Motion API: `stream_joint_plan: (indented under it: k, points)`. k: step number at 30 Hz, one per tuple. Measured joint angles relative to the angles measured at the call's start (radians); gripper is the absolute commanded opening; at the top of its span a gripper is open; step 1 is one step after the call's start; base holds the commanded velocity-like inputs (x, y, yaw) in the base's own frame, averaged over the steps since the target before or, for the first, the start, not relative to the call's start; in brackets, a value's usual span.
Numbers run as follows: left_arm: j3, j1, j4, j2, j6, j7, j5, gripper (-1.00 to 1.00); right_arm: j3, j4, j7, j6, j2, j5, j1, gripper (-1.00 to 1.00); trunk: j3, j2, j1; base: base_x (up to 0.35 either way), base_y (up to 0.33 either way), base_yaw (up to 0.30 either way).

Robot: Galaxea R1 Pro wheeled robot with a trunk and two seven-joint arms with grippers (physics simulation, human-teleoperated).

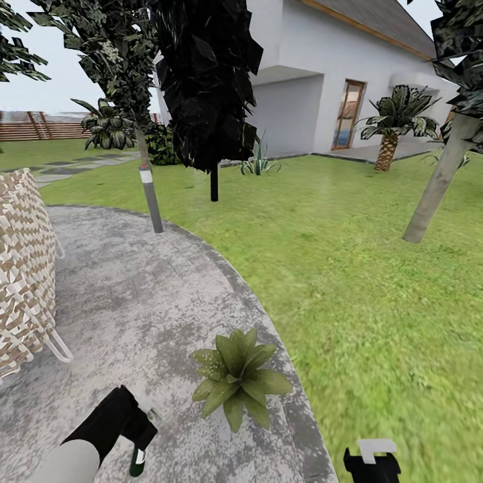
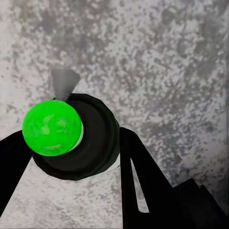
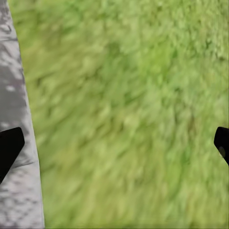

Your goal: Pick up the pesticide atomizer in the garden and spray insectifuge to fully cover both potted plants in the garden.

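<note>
My left gripper (image 1: 142, 439) is shut on the pesticide atomizer (image 1: 139, 460), a dark green bottle with a white label, held low over the grey paved round (image 1: 134, 288). In the left wrist view the atomizer (image 2: 78, 138) appears end-on as a black round body with a bright green disc and a grey nozzle, with black fingers (image 2: 138, 176) on both sides. One potted plant (image 1: 238, 379), a low green rosette, sits on the paving just right of the bottle. My right gripper (image 1: 372, 463) hangs open over the lawn (image 3: 129, 114), with nothing between its fingertips (image 3: 9, 149).
A woven wicker object (image 1: 23, 268) stands at the left on the paving. A thin trunk with a white band (image 1: 149, 191), a dark tree (image 1: 213, 100) and a leaning trunk (image 1: 439, 181) rise ahead. Beyond are a spiky plant (image 1: 258, 164), a palm (image 1: 389, 134), the house and a fence (image 1: 33, 125).
</note>
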Motion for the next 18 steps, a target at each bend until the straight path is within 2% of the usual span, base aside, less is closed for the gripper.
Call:
stream_joint_plan:
  k: [3, 7, 8, 9, 18]
  points:
    - [-0.001, 0.000, 0.002, 0.030, -0.041, -0.009, 0.047, -1.00, 0.000, 0.002, 0.000, 0.000, 0.002, 0.001, 0.000, 1.00, 0.000, 0.000, 0.000, 0.000, 0.000, 0.000]
    - [-0.001, 0.000, 0.005, 0.060, -0.072, -0.064, 0.057, -1.00, 0.001, 0.014, 0.001, 0.000, 0.003, 0.002, 0.000, 1.00, 0.000, 0.000, 0.000, 0.000, 0.000, 0.000]
    - [-0.004, 0.000, 0.007, 0.078, -0.078, -0.095, 0.056, -1.00, 0.001, 0.025, 0.001, -0.001, 0.003, 0.003, 0.000, 1.00, 0.000, 0.000, 0.000, 0.000, 0.000, 0.000]
    - [-0.011, 0.001, 0.010, 0.083, -0.086, -0.116, 0.052, -1.00, 0.001, 0.033, 0.002, -0.016, 0.003, 0.003, 0.000, 1.00, 0.000, 0.000, 0.000, 0.000, 0.000, 0.024]
    - [-0.012, 0.002, 0.010, 0.081, -0.089, -0.118, 0.047, -1.00, 0.000, 0.037, 0.002, -0.038, 0.006, 0.000, 0.000, 1.00, -0.007, 0.000, 0.000, 0.000, -0.018, 0.171]
